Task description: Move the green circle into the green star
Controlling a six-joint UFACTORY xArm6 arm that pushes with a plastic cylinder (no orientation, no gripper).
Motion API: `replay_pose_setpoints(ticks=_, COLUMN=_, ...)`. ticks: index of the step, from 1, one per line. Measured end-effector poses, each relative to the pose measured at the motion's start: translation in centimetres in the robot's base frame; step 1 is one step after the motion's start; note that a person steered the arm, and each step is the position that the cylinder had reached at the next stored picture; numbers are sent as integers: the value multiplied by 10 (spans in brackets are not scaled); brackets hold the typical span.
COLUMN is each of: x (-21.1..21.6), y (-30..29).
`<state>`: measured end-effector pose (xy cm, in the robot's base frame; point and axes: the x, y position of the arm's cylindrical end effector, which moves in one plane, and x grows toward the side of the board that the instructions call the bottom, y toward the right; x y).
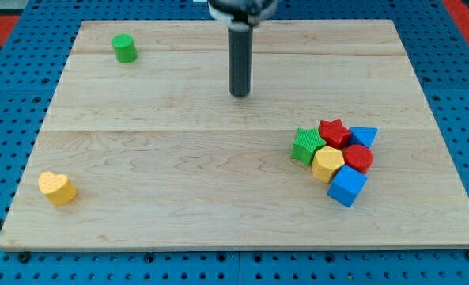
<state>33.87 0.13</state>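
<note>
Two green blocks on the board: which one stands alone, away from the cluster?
The green circle, alone near the view's top left. The green star sits packed against the cluster at the view's right. My tip hangs between them, touching neither.

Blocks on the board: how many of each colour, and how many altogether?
Green: 2, the green circle and green star
Red: 2, red star, red cylinder
Blue: 2, blue cube, blue triangle
Yellow: 2, yellow hexagon, yellow heart
Total: 8

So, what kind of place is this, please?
Probably a robotics lab bench, not a home: a wooden board lies on a blue perforated mounting surface, my tip hangs over the board, and small test blocks like the green circle are scattered about.
</note>
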Motion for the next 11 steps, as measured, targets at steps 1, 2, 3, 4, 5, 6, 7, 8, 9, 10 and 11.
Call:
replay_pose_setpoints(ticks=1, x=-80, y=-45)
replay_pose_setpoints(ticks=2, x=-119, y=-122)
replay_pose_setpoints(ticks=3, x=-123, y=-194)
replay_pose_setpoints(ticks=4, x=-89, y=-198)
replay_pose_setpoints(ticks=5, x=-48, y=-138)
replay_pose_setpoints(ticks=6, x=-33, y=-131)
replay_pose_setpoints(ticks=7, x=-60, y=-158)
replay_pose_setpoints(ticks=8, x=-60, y=-204)
replay_pose_setpoints(ticks=9, x=-24, y=-143)
replay_pose_setpoints(ticks=10, x=24, y=-56)
replay_pose_setpoints(ticks=11, x=-16, y=-86)
